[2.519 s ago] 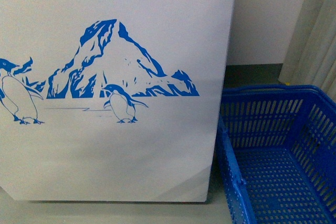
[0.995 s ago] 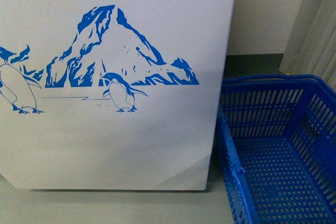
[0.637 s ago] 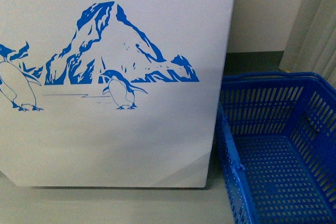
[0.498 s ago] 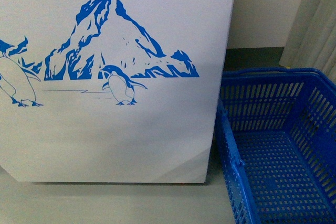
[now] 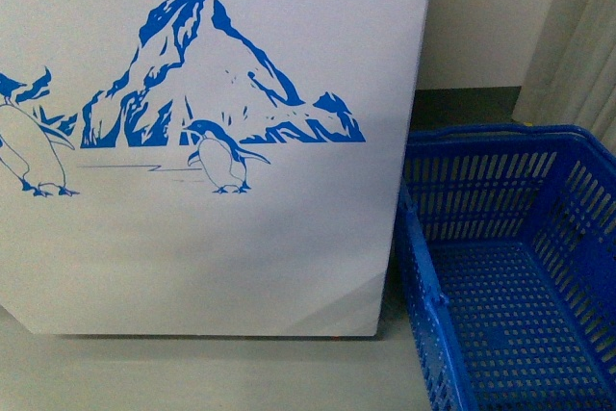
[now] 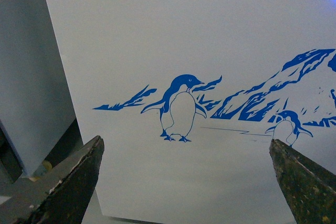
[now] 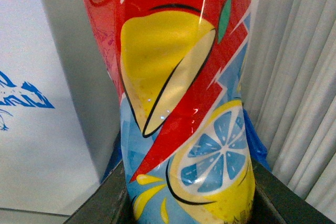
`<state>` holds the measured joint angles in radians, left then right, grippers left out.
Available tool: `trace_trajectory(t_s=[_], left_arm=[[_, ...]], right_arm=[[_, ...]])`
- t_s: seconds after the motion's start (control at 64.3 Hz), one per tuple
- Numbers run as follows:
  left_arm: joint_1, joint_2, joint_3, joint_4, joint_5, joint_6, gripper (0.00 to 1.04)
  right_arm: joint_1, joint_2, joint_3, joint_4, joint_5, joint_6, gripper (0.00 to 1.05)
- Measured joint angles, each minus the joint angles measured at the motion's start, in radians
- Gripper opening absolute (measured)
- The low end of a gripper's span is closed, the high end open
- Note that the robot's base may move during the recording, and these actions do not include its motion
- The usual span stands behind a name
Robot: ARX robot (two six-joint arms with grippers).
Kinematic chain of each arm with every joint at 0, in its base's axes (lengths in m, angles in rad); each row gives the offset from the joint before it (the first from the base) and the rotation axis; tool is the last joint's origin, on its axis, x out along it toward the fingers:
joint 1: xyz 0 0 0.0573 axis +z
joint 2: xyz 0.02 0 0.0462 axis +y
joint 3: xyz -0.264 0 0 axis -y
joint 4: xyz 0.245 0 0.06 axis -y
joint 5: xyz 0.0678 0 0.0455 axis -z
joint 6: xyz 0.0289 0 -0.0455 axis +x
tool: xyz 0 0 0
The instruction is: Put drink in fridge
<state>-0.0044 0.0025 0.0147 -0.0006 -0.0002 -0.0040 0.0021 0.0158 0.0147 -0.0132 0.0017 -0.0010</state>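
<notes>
The fridge [image 5: 212, 238] fills the left of the front view: a white wall with a blue mountain and penguins. Neither gripper shows there. In the left wrist view my left gripper [image 6: 186, 182] is open and empty, its two dark fingertips [image 6: 79, 177] spread wide in front of the fridge's penguin picture [image 6: 181, 106]. In the right wrist view my right gripper [image 7: 189, 203] is shut on the drink [image 7: 178, 103], whose red, blue and yellow lemon label fills the frame. Its cap is out of view. The fridge's white side [image 7: 37, 145] stands behind the drink.
A blue plastic basket [image 5: 577, 199] sits on the floor right of the fridge, with nothing in it. A cream wall and pale curtain [image 5: 577, 55] stand behind it; the curtain also shows in the right wrist view [image 7: 299, 103]. A grey cabinet side [image 6: 26, 77] flanks the fridge.
The front view has shifted: the fridge picture now sits slightly higher and further left in frame, the label at its top edge has left view, and more floor shows below.
</notes>
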Motion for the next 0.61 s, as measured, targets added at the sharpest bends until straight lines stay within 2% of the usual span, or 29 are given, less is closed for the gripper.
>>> trace_trajectory(t_s=[0.606], left_arm=[[0.000,0.000,0.000,0.000,0.000,0.000,0.97]], right_arm=[[0.000,0.000,0.000,0.000,0.000,0.000,0.42]])
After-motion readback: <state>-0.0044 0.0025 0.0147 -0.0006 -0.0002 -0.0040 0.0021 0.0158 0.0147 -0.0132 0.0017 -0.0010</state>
